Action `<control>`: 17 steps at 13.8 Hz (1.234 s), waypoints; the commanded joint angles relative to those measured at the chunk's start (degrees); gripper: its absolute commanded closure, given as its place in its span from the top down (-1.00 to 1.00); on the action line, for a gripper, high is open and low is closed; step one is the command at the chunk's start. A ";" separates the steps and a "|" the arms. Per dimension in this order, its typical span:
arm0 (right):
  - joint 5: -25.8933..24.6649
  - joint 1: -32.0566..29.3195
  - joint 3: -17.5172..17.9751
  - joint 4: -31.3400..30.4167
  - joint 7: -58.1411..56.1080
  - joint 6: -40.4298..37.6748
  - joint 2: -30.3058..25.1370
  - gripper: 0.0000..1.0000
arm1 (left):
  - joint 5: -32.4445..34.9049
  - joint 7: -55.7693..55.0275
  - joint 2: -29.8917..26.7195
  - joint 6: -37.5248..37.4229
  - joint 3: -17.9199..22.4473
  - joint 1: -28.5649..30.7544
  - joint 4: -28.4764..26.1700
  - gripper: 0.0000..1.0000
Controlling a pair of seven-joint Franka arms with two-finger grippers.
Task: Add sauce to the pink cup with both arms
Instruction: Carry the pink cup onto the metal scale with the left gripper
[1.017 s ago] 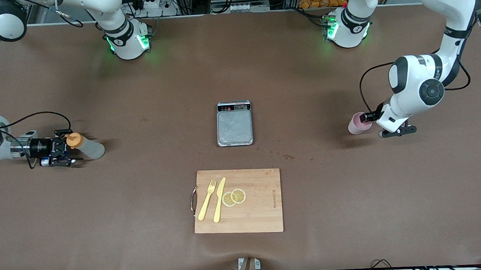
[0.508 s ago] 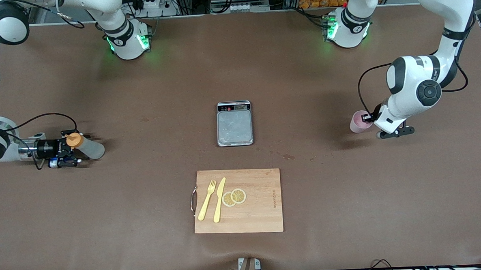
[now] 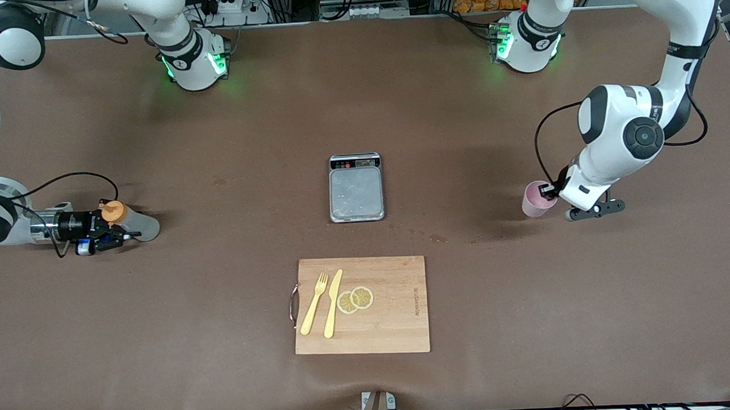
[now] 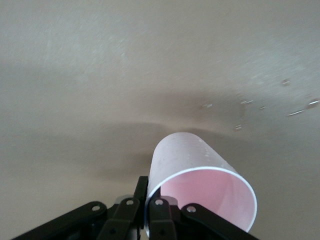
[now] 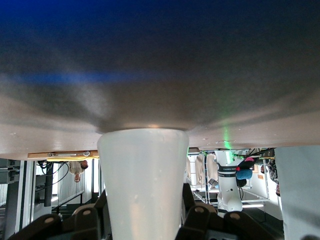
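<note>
at the frame's left edge the right gripper (image 3: 108,230) clamps the sauce (image 3: 129,221); at right the left gripper (image 3: 553,190) pinches the pink cup (image 3: 535,199) by its rim. between them lie a scale (image 3: 356,187) and a cutting board (image 3: 369,304).

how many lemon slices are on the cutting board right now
2. Both lemon slices lie flat and overlapping on the cutting board, beside the yellow knife, with the yellow fork past the knife toward the right arm's end. None looks hidden.

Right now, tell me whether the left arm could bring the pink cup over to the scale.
Probably yes. The left gripper is shut on the pink cup's rim, and bare table lies between it and the scale.
</note>
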 commanded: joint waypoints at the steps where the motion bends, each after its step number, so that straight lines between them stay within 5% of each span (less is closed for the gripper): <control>1: 0.98 -0.07 0.23 1.55 -0.07 -1.46 0.97 -0.07 | 0.27 -3.34 0.07 -8.74 -3.47 -0.45 6.67 -1.00; 5: 0.98 0.54 0.32 2.08 1.33 -2.43 0.45 -0.06 | -1.48 -12.20 5.95 -19.94 -7.60 -3.78 20.74 -1.00; 17: -1.21 6.95 0.23 9.81 13.98 -4.63 -4.55 0.03 | -6.06 -40.24 20.27 -19.16 -7.96 -26.98 39.47 -1.00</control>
